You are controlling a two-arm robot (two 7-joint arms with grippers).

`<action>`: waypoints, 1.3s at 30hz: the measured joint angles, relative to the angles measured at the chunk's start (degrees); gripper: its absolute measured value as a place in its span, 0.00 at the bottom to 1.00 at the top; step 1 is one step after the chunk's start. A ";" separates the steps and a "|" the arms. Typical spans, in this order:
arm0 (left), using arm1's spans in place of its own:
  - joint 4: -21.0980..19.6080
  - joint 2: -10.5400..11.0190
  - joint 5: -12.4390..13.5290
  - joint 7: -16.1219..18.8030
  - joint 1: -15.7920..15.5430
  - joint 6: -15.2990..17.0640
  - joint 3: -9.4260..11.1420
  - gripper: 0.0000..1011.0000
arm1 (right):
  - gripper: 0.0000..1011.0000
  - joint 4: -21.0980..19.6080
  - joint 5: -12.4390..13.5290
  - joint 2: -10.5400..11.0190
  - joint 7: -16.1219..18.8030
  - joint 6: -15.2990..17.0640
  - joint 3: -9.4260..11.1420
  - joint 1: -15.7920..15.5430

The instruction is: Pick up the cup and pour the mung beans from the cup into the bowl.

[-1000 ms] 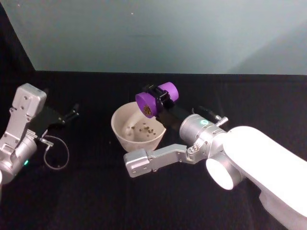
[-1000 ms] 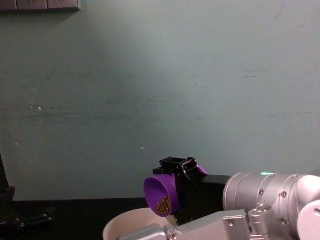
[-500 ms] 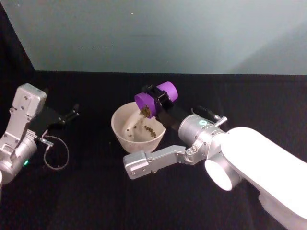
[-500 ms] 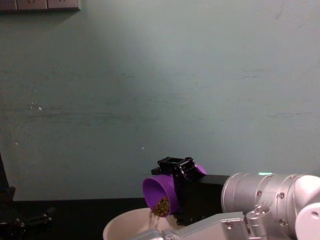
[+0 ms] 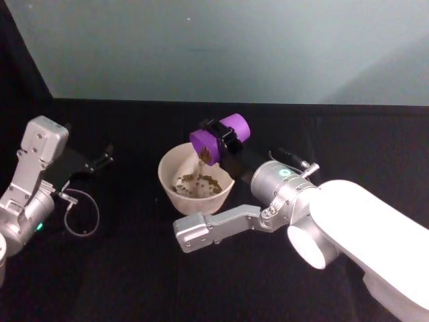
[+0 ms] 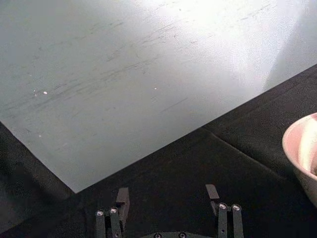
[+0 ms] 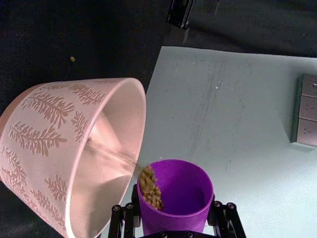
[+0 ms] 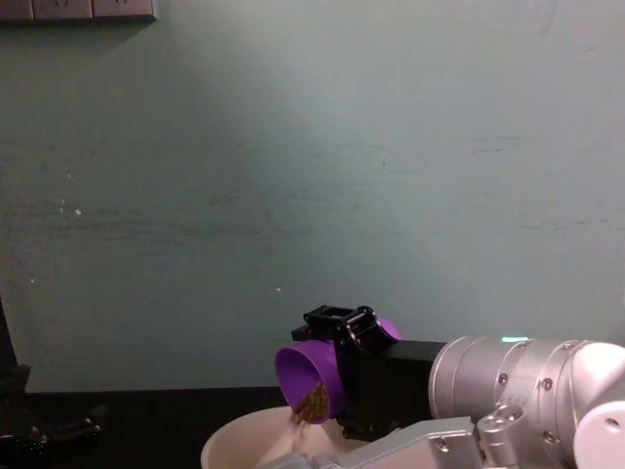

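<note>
Clearly the pour itself is the step in hand. Just above centre of the head view, the right gripper (image 5: 222,139) has its jaws clamped on the middle of the cup (image 5: 236,125). The cup lies tipped almost on its side, mouth facing down and toward the frame's left, above the upper right part of the bowl (image 5: 163,176). A clump of mung beans (image 5: 206,155) sits at the low lip of the cup and spills off it, and a scatter of grains already covers the bowl's floor. In the right wrist view some beans cling inside the cup near its lip, so I judge the task to be well along but not finished. At the left edge of the head view the left gripper (image 5: 100,161) is parked low over the black table (image 5: 134,282), well apart from the bowl, its jaws spread with nothing between them. The next move probably calls for a little more tilt to clear the last beans. The mouth should stay inside the rim, since the stream falls near that edge and grains could bounce out.
</note>
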 joint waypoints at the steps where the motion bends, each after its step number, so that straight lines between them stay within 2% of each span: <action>1: 0.00 0.00 0.00 0.00 0.00 0.00 0.00 0.99 | 0.72 -0.01 -0.09 0.01 -0.01 0.03 -0.05 0.01; 18: 0.00 0.00 0.00 0.00 0.00 0.00 0.00 0.99 | 0.72 -0.46 -2.51 0.33 -0.42 0.77 -0.95 0.16; 28: 0.00 0.00 0.00 0.00 0.00 0.00 0.00 0.99 | 0.72 -0.61 -6.22 0.77 -1.01 1.96 -2.41 0.59; 30: 0.00 0.00 0.00 0.00 0.00 0.00 0.00 0.99 | 0.72 -0.65 -8.02 0.93 -1.05 2.47 -3.18 0.90; 32: 0.00 0.00 0.00 0.00 0.00 0.00 0.00 0.99 | 0.72 -0.65 -8.46 0.95 -1.05 2.58 -3.35 0.99; 39: 0.00 0.00 0.00 0.00 0.00 0.00 0.00 0.99 | 0.72 -0.79 -12.38 1.26 -1.26 3.67 -4.99 1.54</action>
